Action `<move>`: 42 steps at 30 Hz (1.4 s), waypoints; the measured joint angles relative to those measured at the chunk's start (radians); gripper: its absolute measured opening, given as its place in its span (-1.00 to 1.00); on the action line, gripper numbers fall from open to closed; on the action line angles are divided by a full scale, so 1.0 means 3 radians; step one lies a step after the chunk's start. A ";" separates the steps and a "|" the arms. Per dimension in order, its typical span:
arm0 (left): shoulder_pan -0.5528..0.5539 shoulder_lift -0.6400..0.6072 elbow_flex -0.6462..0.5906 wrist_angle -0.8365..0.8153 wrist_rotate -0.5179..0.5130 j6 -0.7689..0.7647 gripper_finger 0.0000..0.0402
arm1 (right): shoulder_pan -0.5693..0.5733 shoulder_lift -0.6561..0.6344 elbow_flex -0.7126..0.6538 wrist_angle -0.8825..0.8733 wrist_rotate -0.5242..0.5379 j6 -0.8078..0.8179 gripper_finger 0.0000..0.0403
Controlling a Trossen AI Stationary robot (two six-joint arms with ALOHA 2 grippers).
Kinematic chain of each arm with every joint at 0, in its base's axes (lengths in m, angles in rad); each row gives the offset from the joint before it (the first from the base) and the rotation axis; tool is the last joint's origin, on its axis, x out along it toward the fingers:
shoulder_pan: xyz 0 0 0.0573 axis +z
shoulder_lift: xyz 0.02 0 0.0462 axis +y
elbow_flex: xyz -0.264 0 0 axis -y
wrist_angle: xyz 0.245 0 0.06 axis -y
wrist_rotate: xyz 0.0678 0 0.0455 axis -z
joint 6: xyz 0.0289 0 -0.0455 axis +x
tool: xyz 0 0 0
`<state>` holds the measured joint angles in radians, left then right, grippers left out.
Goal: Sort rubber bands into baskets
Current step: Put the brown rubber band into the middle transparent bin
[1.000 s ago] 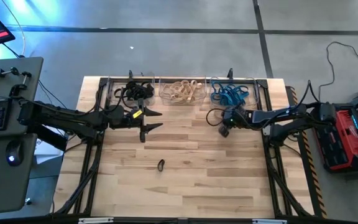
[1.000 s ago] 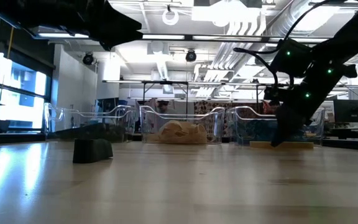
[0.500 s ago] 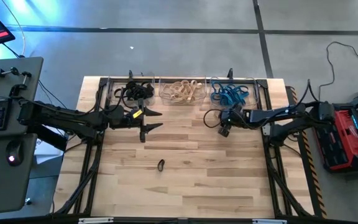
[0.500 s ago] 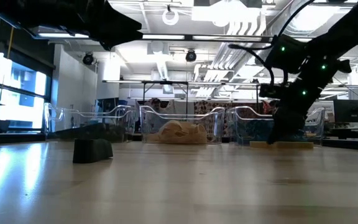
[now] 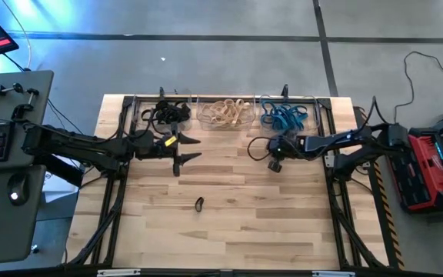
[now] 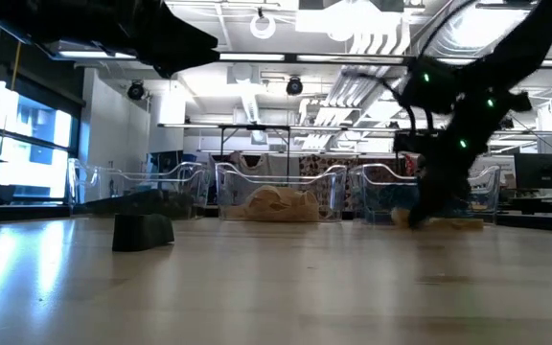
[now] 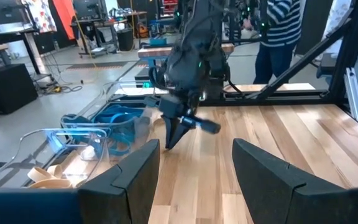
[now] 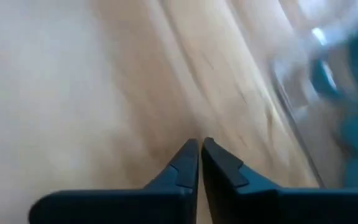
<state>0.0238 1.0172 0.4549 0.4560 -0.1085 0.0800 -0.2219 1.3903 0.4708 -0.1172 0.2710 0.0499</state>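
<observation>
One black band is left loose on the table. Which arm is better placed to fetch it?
Left, probably. Its claw is open and nearer the black band. The right claw is shut and empty beside the blue-band basket, farther away.

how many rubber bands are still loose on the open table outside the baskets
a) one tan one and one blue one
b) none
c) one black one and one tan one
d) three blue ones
c: in the high view a black rubber band lies on the wooden table, well clear of the three baskets at the far edge, which already hold black, tan and blue bands apart; a tan one lies loose by the right claw.
</observation>
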 joint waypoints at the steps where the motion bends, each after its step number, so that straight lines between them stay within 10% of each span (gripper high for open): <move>1: 0.0000 0.0000 0.0000 -0.0016 0.0009 0.0002 -0.03 | 0.0038 -0.0010 0.0075 -0.0014 -0.0054 0.0011 -0.95; 18: 0.0008 0.0000 0.0001 -0.0152 0.0021 -0.0045 -0.03 | 0.0245 -0.0034 0.1492 -0.0971 0.0163 -0.0017 -0.88; 28: 0.0003 0.0000 0.0001 -0.0157 0.0154 -0.0088 -0.03 | 0.0114 -0.0029 0.1028 -0.1219 -0.0037 0.0161 -0.38; 42: 0.0003 0.0000 0.0001 -0.0148 0.0151 -0.0113 -0.03 | -0.0352 -0.0029 0.0178 -0.0295 -0.0086 -0.0021 -0.34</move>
<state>0.0246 1.0172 0.4553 0.4115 -0.0631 0.0460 -0.3275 1.3815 0.5242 -0.2058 0.2451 0.0436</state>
